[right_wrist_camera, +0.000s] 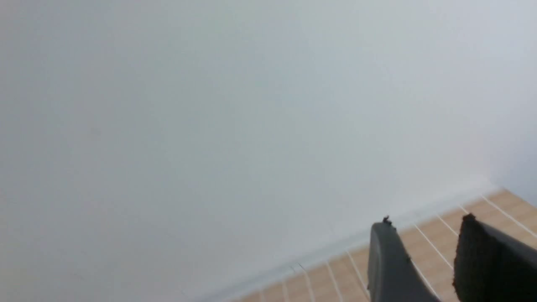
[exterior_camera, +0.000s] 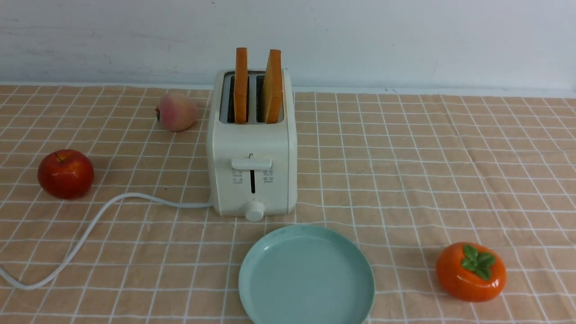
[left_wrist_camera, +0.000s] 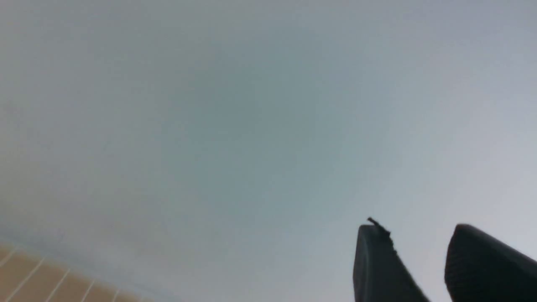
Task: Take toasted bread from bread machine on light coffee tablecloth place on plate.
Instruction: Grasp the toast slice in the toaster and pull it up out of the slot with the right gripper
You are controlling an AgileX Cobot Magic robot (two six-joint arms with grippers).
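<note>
Golden toast [exterior_camera: 241,85] looks light, stiff, crumbly, so pinch gently its top above the toaster [exterior_camera: 252,171]; left tool [left_wrist_camera: 419,228] and right tool [right_wrist_camera: 426,222] are spread, empty.

Over at the left edge of the frame, mid-height, sits a red apple [exterior_camera: 65,173], glossy, stem up. Up and to the right of it, well apart, there's a peach [exterior_camera: 177,112], pink blushing to pale yellow, lying in the upper left. Swing to the lower right corner and there's an orange persimmon [exterior_camera: 470,271], shiny, with a green leafy cap on top. Behind it all, across the top of the frame, a plain white wall [exterior_camera: 405,40].
</note>
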